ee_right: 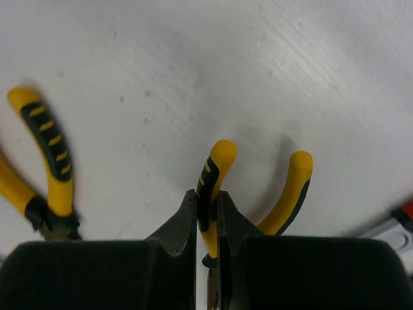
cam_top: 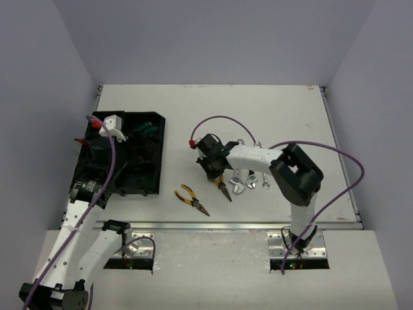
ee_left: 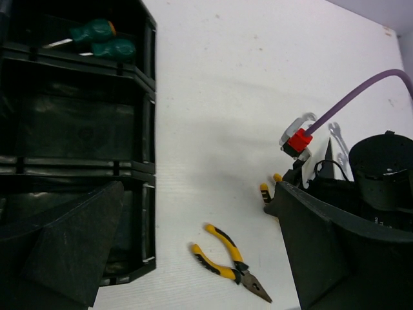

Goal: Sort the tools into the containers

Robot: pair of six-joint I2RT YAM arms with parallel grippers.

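Black organizer tray [cam_top: 147,186] sits on the L side of the white desk [cam_top: 258,110], long axis running away from the arms. Its far R compt. holds two green-handled screwdrivers [ee_left: 95,31], close together, shafts pointing L in the L wrist view. Compts. nearer the arm are dark and their contents cannot be made out; the nearest is partly covered by a finger of the L gripper [ee_left: 200,187]. L gripper hangs over the tray w/ fingers spread wide and nothing between them. R gripper [ee_right: 206,195] is at approx. desk centre, fingers pressed together on one handle of the yellow-handled pliers [ee_right: 218,158]; the other handle stands free just beside it. In the top view the pliers' nose projects from under the gripper toward the arms. Whether these pliers rest on the desk or are lifted cannot be told. The second pliers [cam_top: 191,199], also yellow-handled, lie flat on the desk between tray and R gripper, near the tray's near R corner, handles apart. A row of silver wrenches [cam_top: 251,180] lies just R of the R gripper, outside the tray.
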